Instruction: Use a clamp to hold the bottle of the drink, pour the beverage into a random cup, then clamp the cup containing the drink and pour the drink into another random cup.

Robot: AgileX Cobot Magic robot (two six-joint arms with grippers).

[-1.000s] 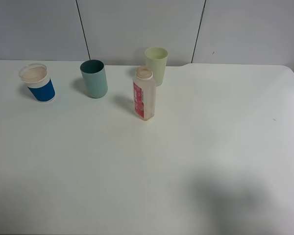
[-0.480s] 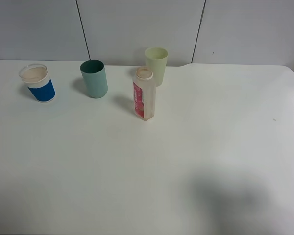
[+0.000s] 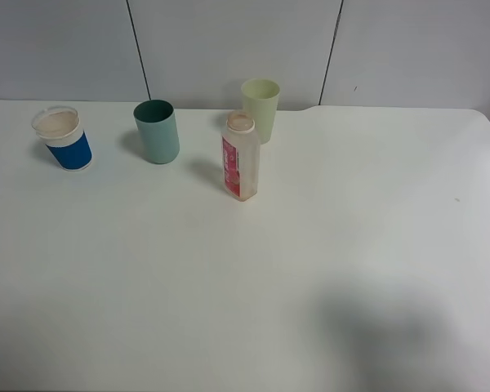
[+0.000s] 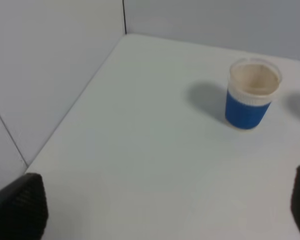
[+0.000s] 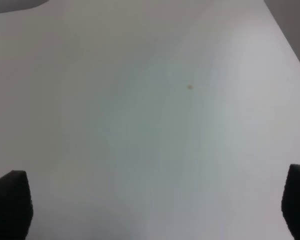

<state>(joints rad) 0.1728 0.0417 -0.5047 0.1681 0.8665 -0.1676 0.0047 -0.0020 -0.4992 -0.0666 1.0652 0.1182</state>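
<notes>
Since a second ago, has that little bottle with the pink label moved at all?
No. The bottle stands in the same spot, just in front of the pale green cup.

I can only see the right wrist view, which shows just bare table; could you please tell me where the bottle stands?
Observer: The bottle stands upright on the far half of the table, near its middle, in front of the pale green cup.
Operator: Thank you. Are there other cups?
Observer: Yes, a teal cup stands to the bottle's left and a blue-sleeved cup farther left, both upright.
Operator: Is the left pincer near any of them?
Observer: The left pincer is open and empty, facing the blue-sleeved cup but apart from it.
</notes>
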